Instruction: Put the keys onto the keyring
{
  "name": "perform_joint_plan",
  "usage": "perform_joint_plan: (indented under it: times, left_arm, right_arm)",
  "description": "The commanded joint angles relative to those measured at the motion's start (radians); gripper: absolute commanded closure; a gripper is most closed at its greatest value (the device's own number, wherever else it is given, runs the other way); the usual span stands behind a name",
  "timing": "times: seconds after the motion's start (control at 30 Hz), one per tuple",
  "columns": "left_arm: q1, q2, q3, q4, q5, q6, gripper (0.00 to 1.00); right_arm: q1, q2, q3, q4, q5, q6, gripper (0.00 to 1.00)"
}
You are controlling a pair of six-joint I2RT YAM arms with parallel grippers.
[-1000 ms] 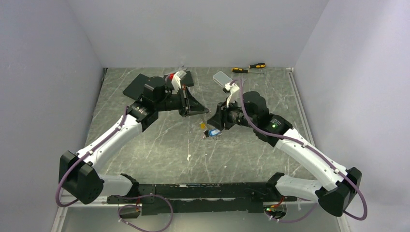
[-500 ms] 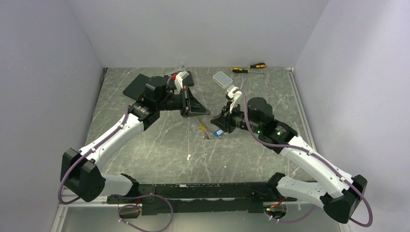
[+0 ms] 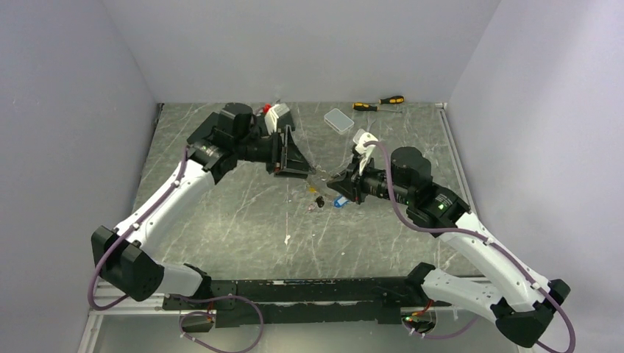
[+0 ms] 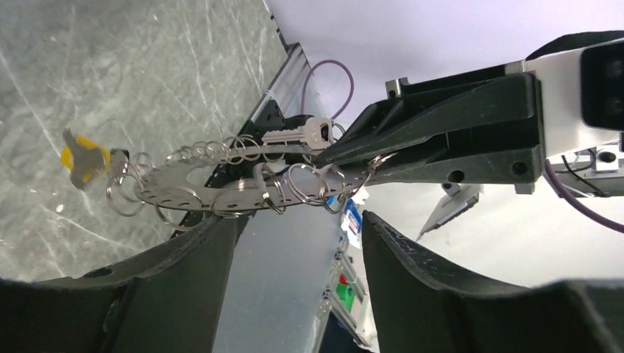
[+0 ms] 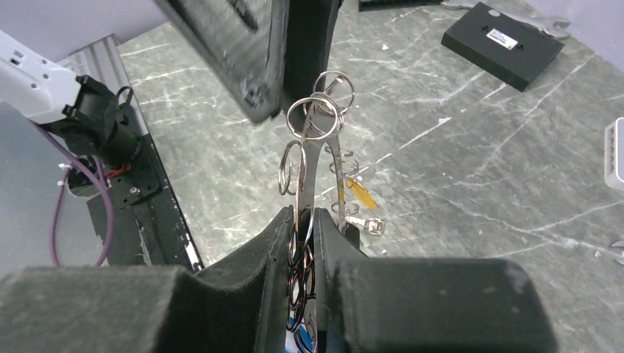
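1. The right gripper [image 5: 303, 217] has its two black, rough-looking fingers [image 5: 265, 250] squeezed tight on the keyring [image 5: 316, 147]. The keyring sticks up out of them in the middle of the right wrist view.
2. The keyring is a thin, flat, round ring of shiny grey metal. It has tiny holes along it. Lots of small wire rings [image 5: 335, 81] hang from it, so its edge looks bumpy.
3. The left gripper [image 4: 302, 220] has its fingers spread wide apart and holds nothing. In the left wrist view the keyring runs across just above the fingertips. I cannot tell if it touches them.
4. A plain silver key [image 4: 294, 136] lies along the top of the loop. A key with a yellow tag [image 4: 82, 160] hangs at the left end of the loop. A key with a blue tag [image 3: 341, 201] shows just under the right gripper, in the middle of the top view.
5. The table [image 3: 243, 220] is smooth and grey like stone, with thin white streaks.
6. A clear plastic box [image 3: 338, 120] with round corners sits near the top of the top view. I cannot tell what is in it.
7. Two screwdrivers [image 3: 379, 103] with yellow and black handles lie just past the box, by the back wall.
8. A flat black box [image 5: 504, 44] lies in the upper right of the right wrist view.
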Motion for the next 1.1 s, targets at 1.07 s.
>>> perform_joint_plan:
  times: [1.07]
  left_arm:
    - [-0.347,-0.428,-0.344,0.360,-0.448,1.554,0.48]
  right_arm:
    - [-0.002,0.220,0.374,-0.333,0.010,0.432,1.00]
